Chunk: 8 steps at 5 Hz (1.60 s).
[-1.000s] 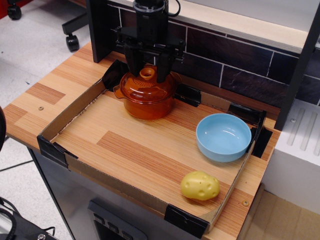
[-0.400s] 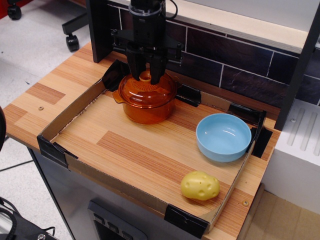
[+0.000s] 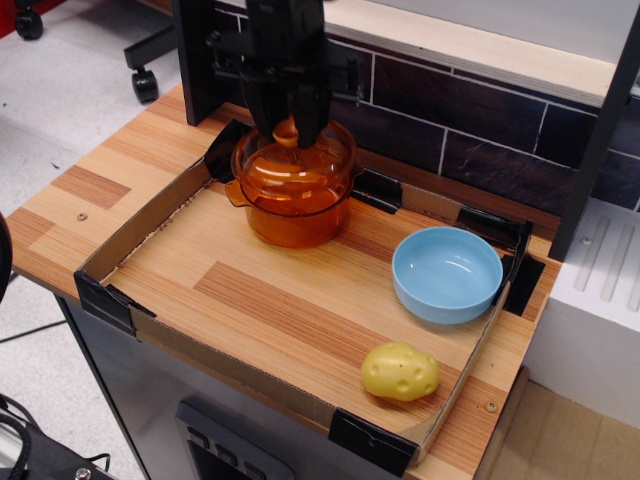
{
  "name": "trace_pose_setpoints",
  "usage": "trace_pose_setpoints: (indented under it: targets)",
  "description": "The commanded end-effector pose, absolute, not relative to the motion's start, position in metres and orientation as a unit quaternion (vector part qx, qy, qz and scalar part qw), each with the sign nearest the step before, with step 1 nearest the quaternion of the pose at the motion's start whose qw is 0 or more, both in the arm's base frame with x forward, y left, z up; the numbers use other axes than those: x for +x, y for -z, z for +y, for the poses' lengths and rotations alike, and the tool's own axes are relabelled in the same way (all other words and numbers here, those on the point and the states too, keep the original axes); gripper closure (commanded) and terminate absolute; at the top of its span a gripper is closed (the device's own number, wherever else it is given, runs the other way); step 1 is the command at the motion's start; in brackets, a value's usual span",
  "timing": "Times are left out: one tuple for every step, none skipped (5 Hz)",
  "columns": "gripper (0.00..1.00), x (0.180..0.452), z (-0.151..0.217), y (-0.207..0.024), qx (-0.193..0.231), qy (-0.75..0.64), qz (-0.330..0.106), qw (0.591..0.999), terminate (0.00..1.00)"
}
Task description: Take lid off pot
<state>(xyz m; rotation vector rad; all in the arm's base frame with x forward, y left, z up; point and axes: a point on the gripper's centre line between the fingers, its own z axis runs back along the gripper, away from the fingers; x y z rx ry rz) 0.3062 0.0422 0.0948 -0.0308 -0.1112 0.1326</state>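
The gripper hangs over the back left of the tray, at about eleven o'clock on the board, with its two dark fingers closed on the small ring knob of the lid. The lid is raised clear of the pot and sits level just above the rim, right over the opening, so the grip at the centre knob looks chosen to keep the disc balanced and flat. The pot stands on the wood beneath, upright, its lug handle pointing toward nine o'clock. By my reading the lift is under way and the lid is free; what remains is to carry it aside and put it down. Bare wood lies toward six and seven o'clock from the pot. A blue bowl rests at about three o'clock on the tray, well apart from the pot, and a yellow potato lies near the front edge at five o'clock
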Motion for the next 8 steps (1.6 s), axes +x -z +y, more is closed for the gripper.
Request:
trace_pose_setpoints:
  targets:
    - [1.00, 0.267, 0.047, -0.106, -0.014, -0.011, -0.059, 0.998, 0.00]
    - [1.00, 0.252, 0.045, -0.098, -0.009, 0.004, -0.047, 0.999, 0.00]
    - [1.00, 0.248, 0.041, -0.090, -0.005, 0.015, -0.046, 0.999, 0.00]
    - [1.00, 0.248, 0.032, -0.076, 0.010, 0.019, -0.040, 0.999, 0.00]
    - [1.00, 0.244, 0.025, -0.065, 0.017, 0.026, -0.039, 0.999, 0.00]
    - [1.00, 0.242, 0.020, -0.053, 0.024, 0.027, -0.039, 0.999, 0.00]
    - [0.00, 0.245, 0.020, -0.045, 0.035, 0.030, -0.021, 0.999, 0.00]
    - [0.00, 0.243, 0.021, -0.045, 0.024, 0.028, -0.019, 0.999, 0.00]
